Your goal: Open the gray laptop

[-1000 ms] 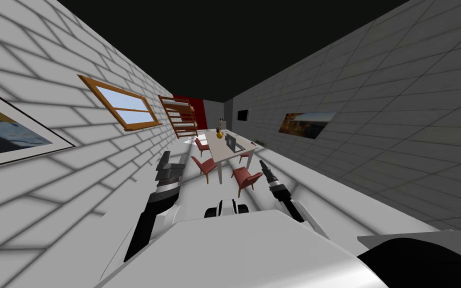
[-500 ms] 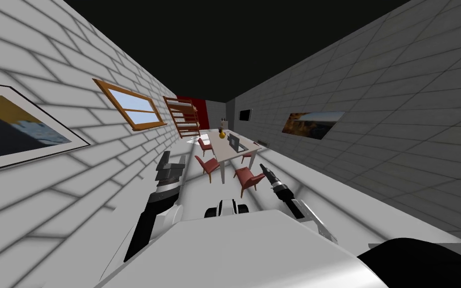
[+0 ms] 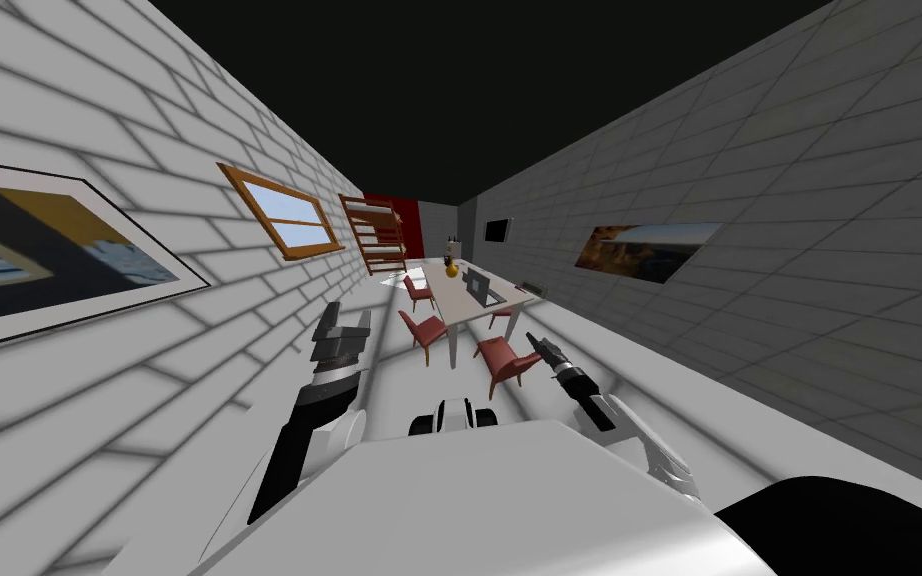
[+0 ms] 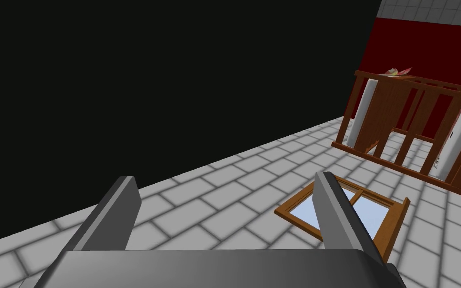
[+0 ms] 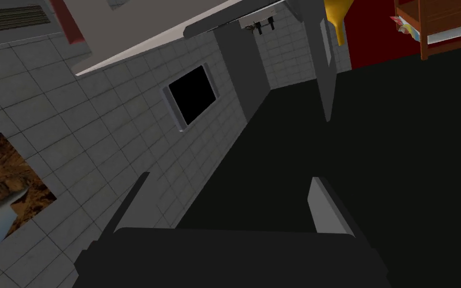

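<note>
Far ahead down room, long white table [image 3: 454,298] with red chairs [image 3: 427,328] along both sides. On table, toward its right edge, gray laptop [image 3: 476,287] — lid standing up from base. Yellow vase [image 3: 452,270] on table, beyond laptop. Well short of table, both arms raised: left gripper [image 3: 347,320] off table's left side, right gripper [image 3: 535,341] before its near end — fingers of each spread apart.

grey laptop [image 3: 477,288], lid upright, on white table [image 3: 452,298]
</note>
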Available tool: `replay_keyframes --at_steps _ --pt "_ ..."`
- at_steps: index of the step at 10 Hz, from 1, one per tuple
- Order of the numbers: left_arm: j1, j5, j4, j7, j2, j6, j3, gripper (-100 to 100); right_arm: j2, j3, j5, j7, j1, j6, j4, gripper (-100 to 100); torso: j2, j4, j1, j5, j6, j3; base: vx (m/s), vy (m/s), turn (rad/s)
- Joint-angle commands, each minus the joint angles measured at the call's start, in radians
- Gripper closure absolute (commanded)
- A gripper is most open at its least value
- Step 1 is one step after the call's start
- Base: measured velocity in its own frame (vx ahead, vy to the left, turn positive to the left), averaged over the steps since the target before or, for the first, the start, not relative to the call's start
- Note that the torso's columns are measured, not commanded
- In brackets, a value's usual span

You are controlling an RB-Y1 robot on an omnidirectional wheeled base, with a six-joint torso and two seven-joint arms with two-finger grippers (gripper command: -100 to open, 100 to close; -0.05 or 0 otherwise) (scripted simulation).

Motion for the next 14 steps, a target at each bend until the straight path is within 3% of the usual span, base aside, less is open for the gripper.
replay_keyframes --at_steps 1,14 --pt "0.0 0.0 0.0 0.0 0.0 0.0 0.0 0 -0.058 -0.02 0.06 0.053 -0.016 0.043 0.033 -100 0.0 0.0 0.0 0.0 0.0 0.0 0.065 0.108 0.112" --pt "0.0 0.0 0.0 0.0 0.0 0.0 0.0 0 -0.343 -0.143 0.366 0.333 -0.122 0.172 0.148 -100 0.001 0.0 0.0 0.0 0.0 0.001 0.147 0.11 0.121"
